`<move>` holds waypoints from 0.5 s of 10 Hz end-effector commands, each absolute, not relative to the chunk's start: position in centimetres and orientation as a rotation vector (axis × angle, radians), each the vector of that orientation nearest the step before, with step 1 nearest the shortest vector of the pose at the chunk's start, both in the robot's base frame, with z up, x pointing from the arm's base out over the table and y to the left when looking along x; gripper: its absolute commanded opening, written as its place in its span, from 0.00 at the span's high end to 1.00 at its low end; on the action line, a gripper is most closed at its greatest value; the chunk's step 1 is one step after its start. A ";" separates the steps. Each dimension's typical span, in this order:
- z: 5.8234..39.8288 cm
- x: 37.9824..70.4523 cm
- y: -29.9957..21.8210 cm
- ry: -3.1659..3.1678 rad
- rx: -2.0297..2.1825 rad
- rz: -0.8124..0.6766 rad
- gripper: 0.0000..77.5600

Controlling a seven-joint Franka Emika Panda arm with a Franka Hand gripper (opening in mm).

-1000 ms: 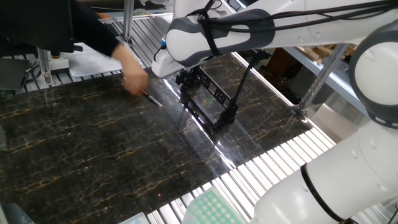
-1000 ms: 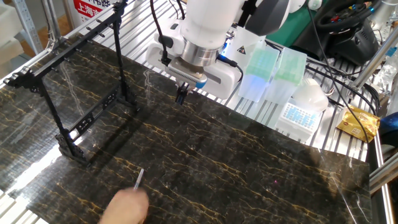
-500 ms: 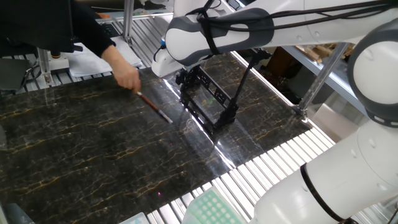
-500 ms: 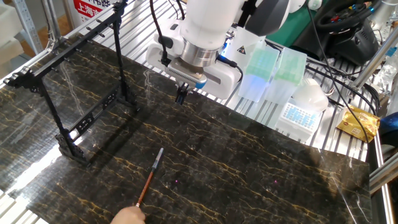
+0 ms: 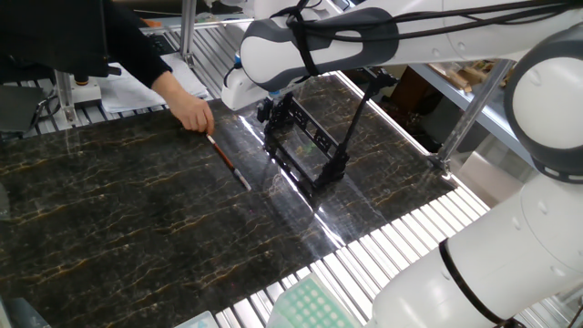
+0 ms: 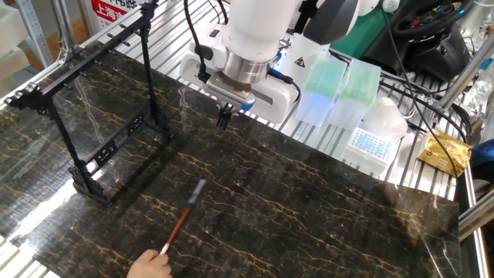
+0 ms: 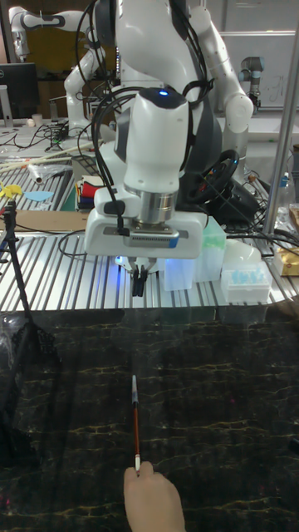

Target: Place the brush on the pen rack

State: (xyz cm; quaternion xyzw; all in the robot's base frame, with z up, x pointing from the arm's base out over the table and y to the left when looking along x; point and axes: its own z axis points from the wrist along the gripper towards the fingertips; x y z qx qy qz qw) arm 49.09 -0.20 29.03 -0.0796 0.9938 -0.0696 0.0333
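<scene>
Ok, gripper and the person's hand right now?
Gripper: shut, empty, above the table.
Person's hand: touching the brush at its end.

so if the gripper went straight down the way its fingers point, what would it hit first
Most likely the brush. The gripper points down well in from the table's far edge; the thin reddish-brown brush reaches out from the person's hand, seemingly on that line, though depth is uncertain.
</scene>
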 end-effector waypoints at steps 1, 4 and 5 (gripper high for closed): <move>29.1 49.2 -0.2 3.055 -0.247 -0.214 1.00; 29.1 49.2 -0.2 3.053 -0.271 -0.212 1.00; 29.1 49.2 -0.2 3.053 -0.271 -0.216 1.00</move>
